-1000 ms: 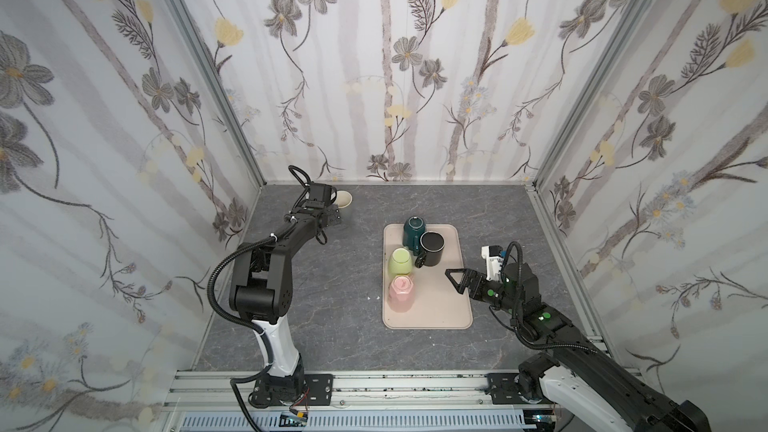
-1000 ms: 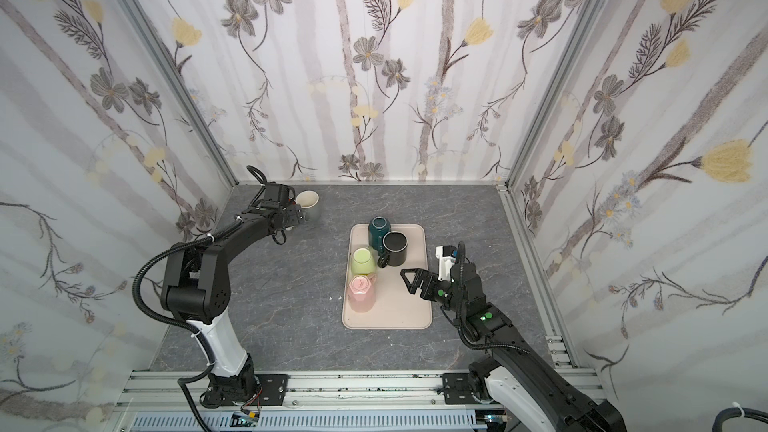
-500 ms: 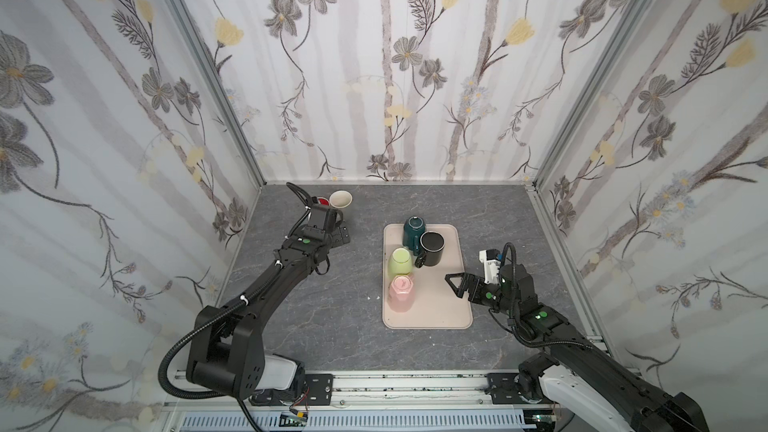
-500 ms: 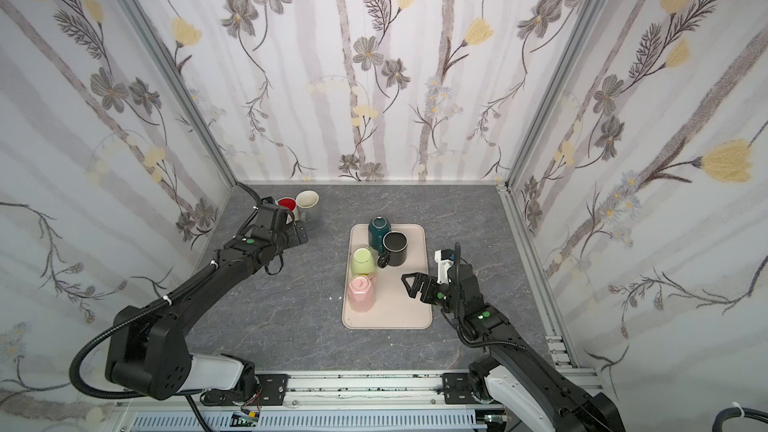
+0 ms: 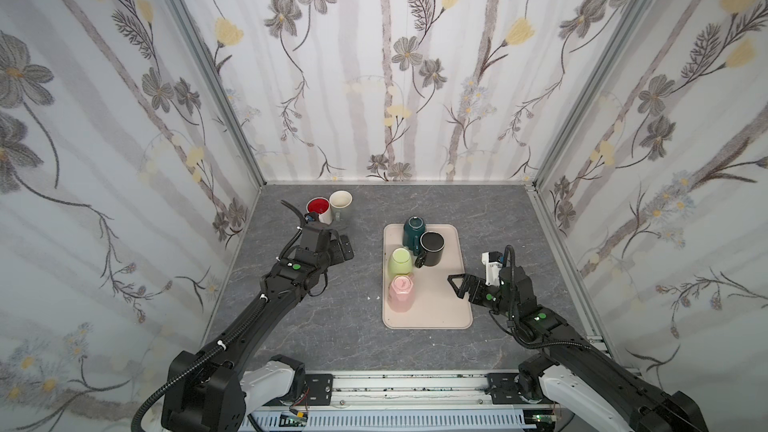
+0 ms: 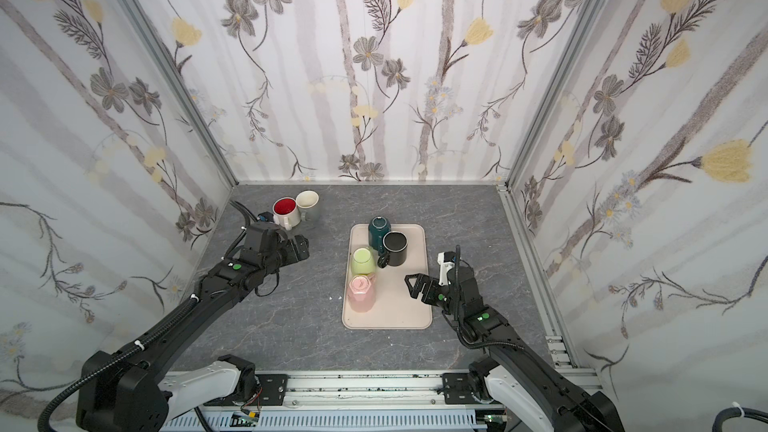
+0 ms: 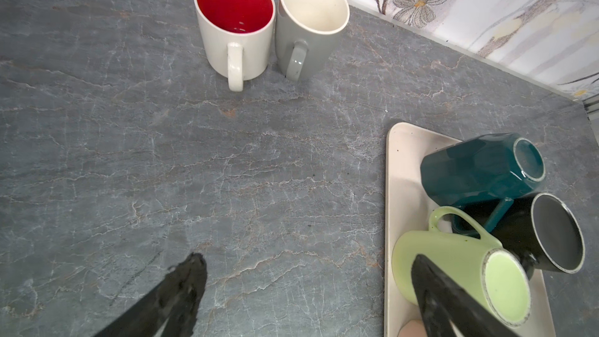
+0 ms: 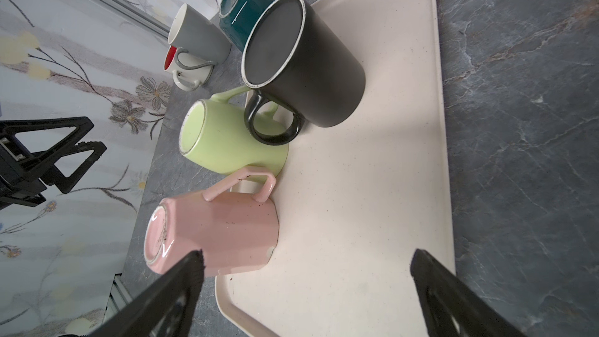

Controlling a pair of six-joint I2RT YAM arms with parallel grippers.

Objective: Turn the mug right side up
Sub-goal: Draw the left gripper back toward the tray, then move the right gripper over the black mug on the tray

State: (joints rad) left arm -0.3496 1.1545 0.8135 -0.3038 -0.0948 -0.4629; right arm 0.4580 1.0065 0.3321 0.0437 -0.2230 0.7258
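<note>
On the beige tray (image 5: 440, 309) three mugs stand upside down with their bases up: a teal mug (image 5: 414, 228), a light green mug (image 5: 400, 261) and a pink mug (image 5: 401, 292). A black mug (image 5: 432, 248) with a grey, white-rimmed top stands beside the teal one. My left gripper (image 5: 343, 248) hangs open over bare table left of the tray, holding nothing; one of its fingers (image 7: 447, 299) overlaps the green mug (image 7: 453, 264) in the left wrist view. My right gripper (image 5: 457, 284) is open over the tray's right part, empty, facing the pink mug (image 8: 214, 231).
A white mug with a red inside (image 5: 319, 209) and a grey mug with a cream inside (image 5: 340, 202) stand upright, touching, on the grey table at the back left near the wall. Patterned walls close in the back and both sides.
My left arm has drawn back from the two mugs at the back left toward the tray, uncovering the red-lined mug. Its jaws opened fully. The right gripper has shifted slightly.
</note>
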